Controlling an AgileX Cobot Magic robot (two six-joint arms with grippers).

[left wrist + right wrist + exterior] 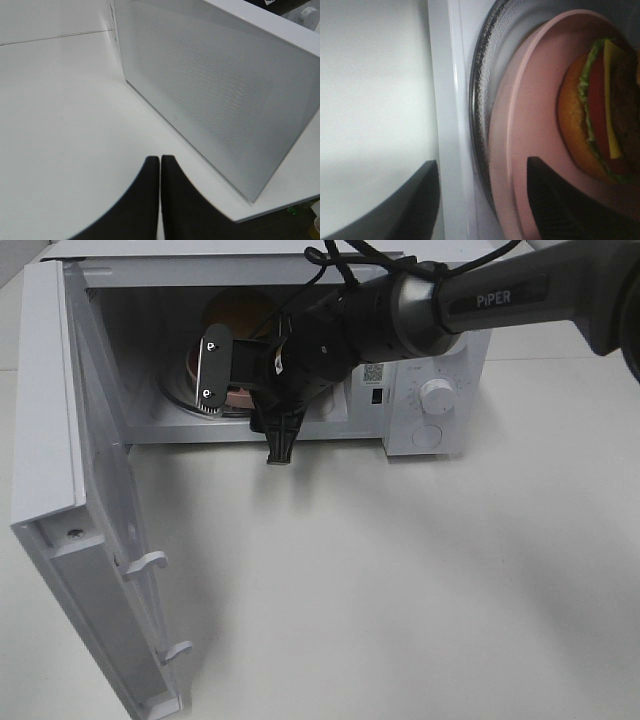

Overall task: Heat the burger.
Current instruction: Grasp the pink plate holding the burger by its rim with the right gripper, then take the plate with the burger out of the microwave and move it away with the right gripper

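- You are looking at the microwave [440, 390] standing with its door [70, 510] swinging wide to the left.
- The burger [600, 110] is sitting on the pink plate [530, 125], which is resting on the glass turntable [482, 100] inside the cavity.
- The right gripper [482, 200] is reaching into the opening; its jaws are standing apart, straddling the plate rim and the cavity's front sill without clamping either.
- The left gripper [160, 200] is waiting outside beside the door's perforated panel, fingers pressed together, holding nothing.
- The table [420, 590] in front is offering free room.
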